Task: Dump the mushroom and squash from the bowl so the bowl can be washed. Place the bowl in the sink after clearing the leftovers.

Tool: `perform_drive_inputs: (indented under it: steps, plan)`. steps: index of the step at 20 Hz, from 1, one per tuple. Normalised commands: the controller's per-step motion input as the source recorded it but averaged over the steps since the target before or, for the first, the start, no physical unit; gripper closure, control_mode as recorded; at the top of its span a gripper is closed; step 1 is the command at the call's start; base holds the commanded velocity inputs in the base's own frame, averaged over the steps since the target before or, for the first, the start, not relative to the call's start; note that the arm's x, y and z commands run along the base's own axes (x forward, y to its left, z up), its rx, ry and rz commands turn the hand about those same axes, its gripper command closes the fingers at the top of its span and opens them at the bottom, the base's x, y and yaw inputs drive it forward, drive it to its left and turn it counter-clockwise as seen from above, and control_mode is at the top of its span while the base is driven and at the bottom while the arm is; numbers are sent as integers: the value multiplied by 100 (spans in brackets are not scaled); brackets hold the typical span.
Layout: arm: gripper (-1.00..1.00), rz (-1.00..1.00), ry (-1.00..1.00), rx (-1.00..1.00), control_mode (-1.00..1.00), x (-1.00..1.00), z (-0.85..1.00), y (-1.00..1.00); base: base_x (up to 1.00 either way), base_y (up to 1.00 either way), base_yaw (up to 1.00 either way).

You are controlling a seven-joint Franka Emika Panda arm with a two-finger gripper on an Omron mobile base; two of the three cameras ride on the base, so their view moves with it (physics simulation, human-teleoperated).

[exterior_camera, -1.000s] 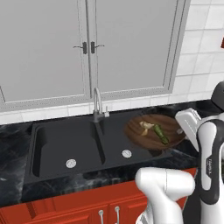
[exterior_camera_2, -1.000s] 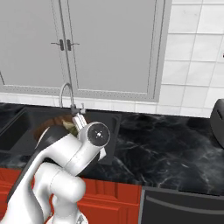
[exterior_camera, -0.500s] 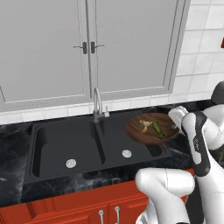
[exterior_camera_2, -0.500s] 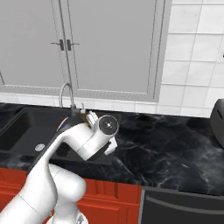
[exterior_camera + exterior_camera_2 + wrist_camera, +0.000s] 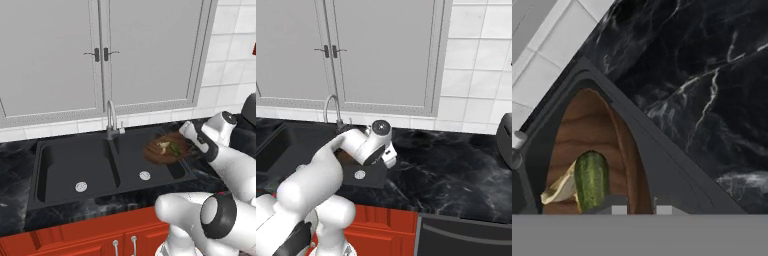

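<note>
Gripper [image 5: 641, 209] clamped on the right rim of the bowl [image 5: 167, 148], jaws close together on the wood. Bowl held above the right basin of the sink [image 5: 90, 165], by its right edge, tilted. Squash [image 5: 591, 180] and mushroom [image 5: 560, 187] lie touching inside the bowl, near the gripped rim; faucet [image 5: 112, 120] stands behind the divider.

From behind and left of the arm, we look forward and down on the whole sink [image 5: 90, 165], the faucet [image 5: 112, 120] and the bowl [image 5: 167, 149] over the right basin. From behind and right, we face the same faucet [image 5: 331, 107] and more counter [image 5: 456, 175], the arm covering the basin. The hand camera sits close over the bowl [image 5: 587, 145] at the sink's edge, rolled diagonally.
</note>
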Motion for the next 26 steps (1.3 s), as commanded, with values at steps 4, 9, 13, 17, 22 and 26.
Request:
perform_drive_inputs:
  steps: [4,9,13,17,22,26]
  plan:
    - [100,0,0,-14,-100,43,-41,1,0,0,0]
    - [100,0,3,-7,-100,21,-12,17,0,0,0]
    - [100,3,5,-7,-100,9,-16,11,0,0,0]
    - [100,3,0,-11,-100,5,-20,15,0,0,0]
    - [100,1,0,-11,-100,28,-11,16,0,0,0]
    - [100,0,0,-13,-100,41,-8,10,0,0,0]
